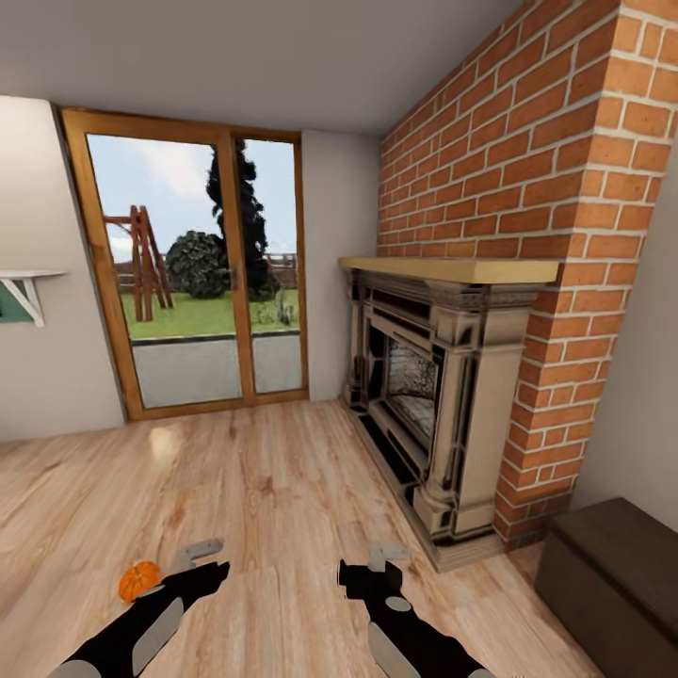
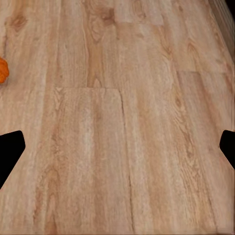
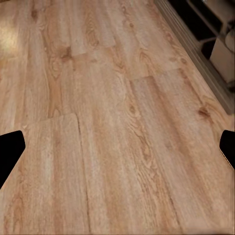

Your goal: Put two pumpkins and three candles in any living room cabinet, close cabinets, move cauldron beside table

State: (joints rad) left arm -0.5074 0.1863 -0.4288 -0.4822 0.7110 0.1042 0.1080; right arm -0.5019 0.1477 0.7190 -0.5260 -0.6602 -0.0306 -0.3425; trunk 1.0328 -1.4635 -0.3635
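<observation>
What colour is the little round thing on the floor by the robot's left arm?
Bright orange: it's a pumpkin, clearest in the head view.

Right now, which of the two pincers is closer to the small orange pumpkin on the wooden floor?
The left pincer: the bright-orange ribbed pumpkin lies right beside it, while the right pincer is farther away.
</observation>
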